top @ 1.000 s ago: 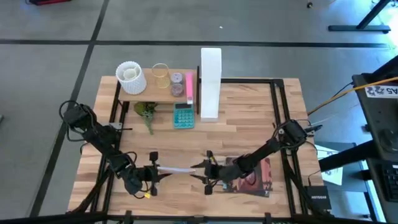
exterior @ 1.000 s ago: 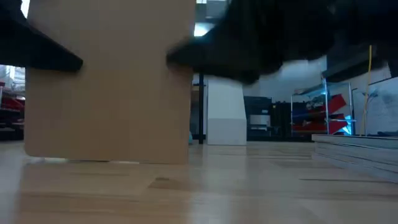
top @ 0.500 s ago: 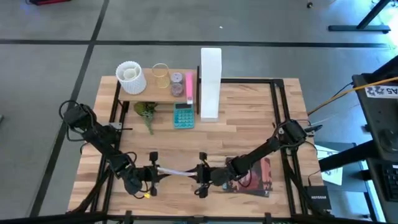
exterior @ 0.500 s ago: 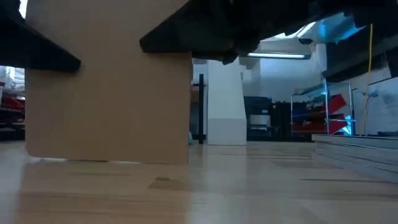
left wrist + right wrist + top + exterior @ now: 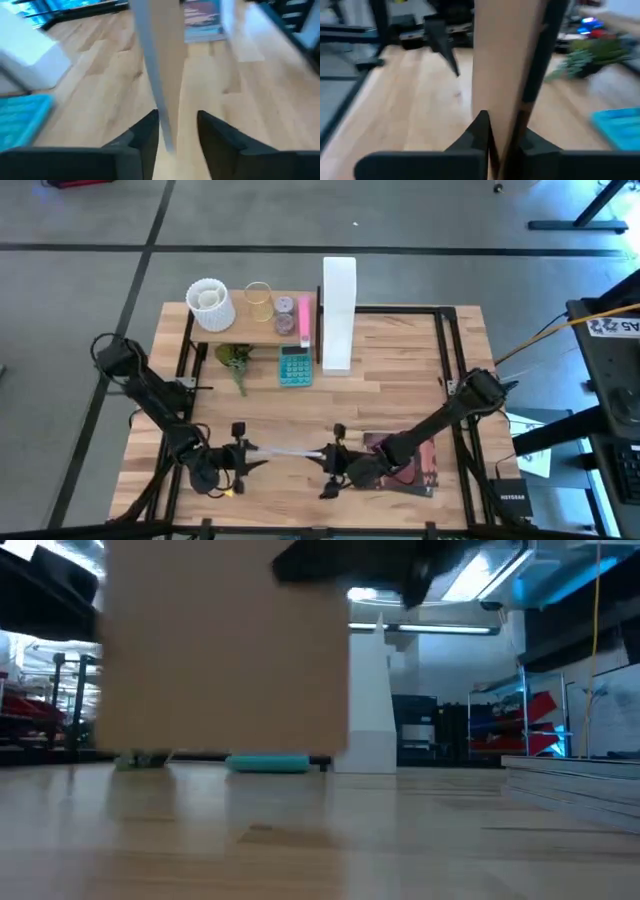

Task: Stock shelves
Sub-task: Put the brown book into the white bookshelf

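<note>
A thin tan board (image 5: 288, 452) is held on edge between the two tools, off the table (image 5: 400, 370) near its front edge; in the low view its broad face (image 5: 225, 650) is seen clear of the wood surface. The left tool (image 5: 243, 459) is clamped on one end of the board, its fingers (image 5: 147, 137) pressed against the broad faces, and the right tool (image 5: 331, 462) is closed on the other end, with its fingers (image 5: 481, 131) tight on the panel. The shelf (image 5: 262, 330) is set at the table's back-left corner and carries a white ribbed pot (image 5: 211, 304), a glass (image 5: 259, 299) and a pink item (image 5: 304, 320). The white file box (image 5: 338, 312) is stood upright at the back edge, just beside the shelf. A teal calculator (image 5: 295, 365) and a small green plant sprig (image 5: 236, 360) are laid on the table in front of the shelf. A magazine (image 5: 415, 465) is laid flat near the front-right corner, partly under the right arm.
</note>
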`<state>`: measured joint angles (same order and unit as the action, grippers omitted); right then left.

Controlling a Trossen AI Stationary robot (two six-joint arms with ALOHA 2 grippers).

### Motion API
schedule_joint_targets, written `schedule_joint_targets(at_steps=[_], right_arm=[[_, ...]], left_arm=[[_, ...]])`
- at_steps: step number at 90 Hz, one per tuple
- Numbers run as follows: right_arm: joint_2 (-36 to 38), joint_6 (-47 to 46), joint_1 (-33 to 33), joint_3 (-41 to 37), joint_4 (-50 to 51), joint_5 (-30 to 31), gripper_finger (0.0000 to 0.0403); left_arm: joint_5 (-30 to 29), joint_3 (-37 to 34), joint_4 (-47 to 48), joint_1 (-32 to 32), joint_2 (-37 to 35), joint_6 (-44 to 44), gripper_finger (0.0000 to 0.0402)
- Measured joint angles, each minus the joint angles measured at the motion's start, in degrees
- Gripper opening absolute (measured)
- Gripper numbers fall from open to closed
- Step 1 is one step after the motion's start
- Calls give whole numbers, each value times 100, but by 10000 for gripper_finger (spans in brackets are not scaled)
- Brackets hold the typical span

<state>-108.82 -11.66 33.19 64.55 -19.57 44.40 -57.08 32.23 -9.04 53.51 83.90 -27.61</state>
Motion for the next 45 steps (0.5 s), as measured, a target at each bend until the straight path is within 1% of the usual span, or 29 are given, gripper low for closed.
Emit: schedule_joint_targets(at_steps=[11,23,28,35,45], right_arm=[[496,-22,75,0,303,950,2],[982,-40,32,0,310,2095,2],[1195,-69,-84,0,314,2465,2],[1404,-247,-391,7,295,2725,2],[1525,-766,-1002,7,321,2683,1]], left_arm=[[-91,0,776,14,-121,-849,138],[-52,0,1076,3,-112,-1464,141],[-45,-2,1104,3,-111,-1603,141],[-37,-2,1109,3,-110,-1696,141],[-7,-2,1106,3,-107,-1732,141]])
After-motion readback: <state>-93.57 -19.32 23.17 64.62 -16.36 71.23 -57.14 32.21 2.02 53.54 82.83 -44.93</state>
